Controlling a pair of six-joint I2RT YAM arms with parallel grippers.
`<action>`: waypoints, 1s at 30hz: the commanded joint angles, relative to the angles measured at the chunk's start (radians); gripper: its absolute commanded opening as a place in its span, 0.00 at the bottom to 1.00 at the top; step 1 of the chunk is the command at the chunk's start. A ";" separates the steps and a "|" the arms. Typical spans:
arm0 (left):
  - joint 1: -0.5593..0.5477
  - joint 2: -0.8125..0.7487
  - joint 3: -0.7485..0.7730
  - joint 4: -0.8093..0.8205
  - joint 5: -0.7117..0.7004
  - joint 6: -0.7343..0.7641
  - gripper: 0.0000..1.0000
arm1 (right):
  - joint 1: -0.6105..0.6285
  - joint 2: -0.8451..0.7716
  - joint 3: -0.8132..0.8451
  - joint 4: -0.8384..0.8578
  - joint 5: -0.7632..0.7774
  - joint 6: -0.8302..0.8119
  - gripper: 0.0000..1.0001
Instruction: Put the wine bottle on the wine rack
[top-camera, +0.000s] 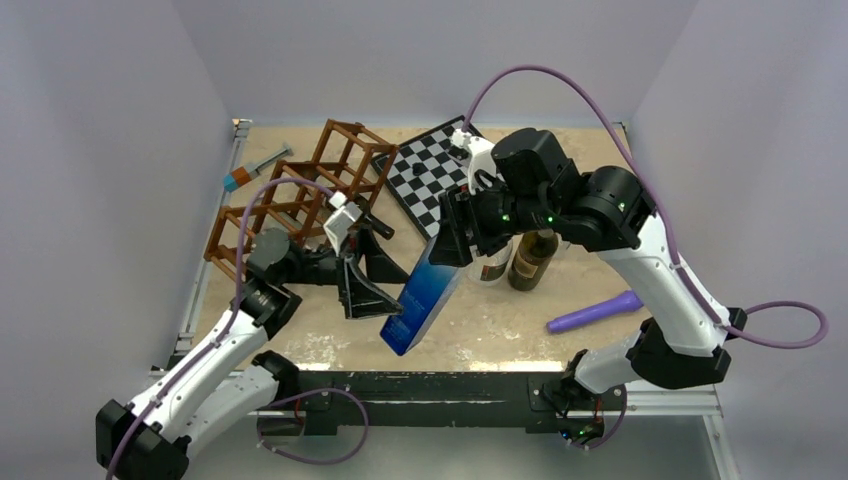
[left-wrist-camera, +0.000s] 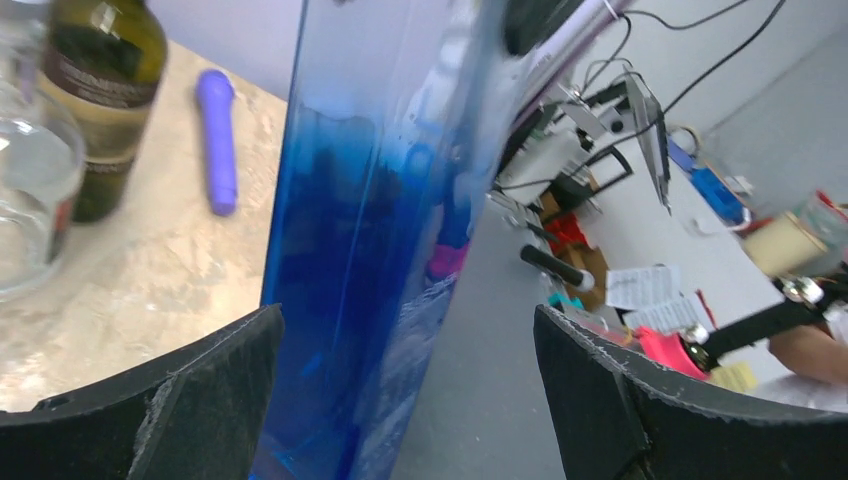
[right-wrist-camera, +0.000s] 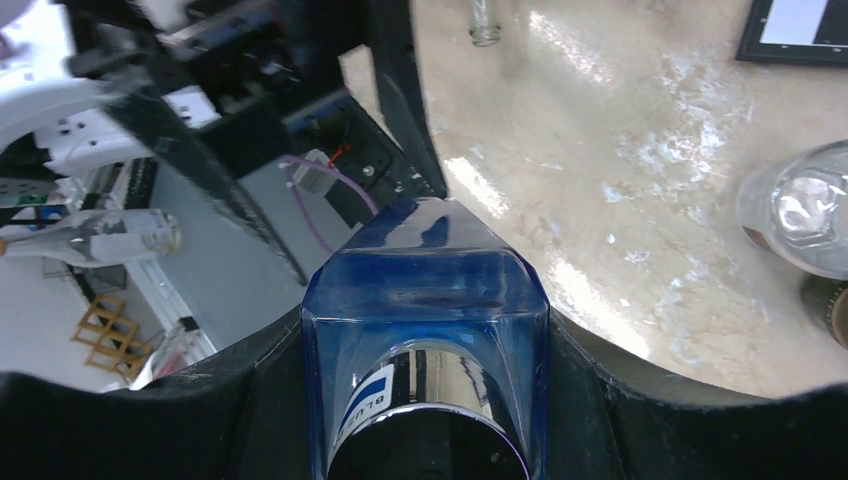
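The bottles include one blue bottle (top-camera: 425, 295), one dark bottle (top-camera: 530, 260) and one clear bottle (top-camera: 495, 262). There is also one wine rack (top-camera: 290, 195), one checkerboard (top-camera: 425, 175), one purple cylinder (top-camera: 595, 312) and one pen-like tool (top-camera: 255, 167).

The blue bottle is square-sided and hangs tilted over the near middle of the table (top-camera: 500, 340). Its long axis runs from the capped neck at far right down to the base at near left. The right gripper (top-camera: 455, 235) pinches it just below the cap, a finger pressed on each side. The left gripper (top-camera: 372, 275) is spread wide around the lower body; its fingers seem clear of the glass, though the wrist view is too close to be sure.

The dark and clear bottles stand upright, touching or nearly so, just right of the blue one. The rack lies at far left, well apart from it, with the checkerboard to its right and the pen-like tool at its far left. The purple cylinder lies at near right.

The tabletop is mottled beige, enclosed by pale lavender walls on three sides.
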 joint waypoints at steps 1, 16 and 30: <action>-0.073 0.043 -0.042 0.156 0.031 -0.022 0.98 | -0.001 -0.023 0.123 0.119 -0.128 0.090 0.00; -0.180 0.113 -0.070 0.245 0.115 0.023 0.90 | -0.001 -0.044 0.138 0.199 -0.216 0.160 0.00; -0.220 0.104 -0.083 0.250 0.169 0.043 0.96 | -0.002 -0.146 -0.028 0.394 -0.176 0.210 0.00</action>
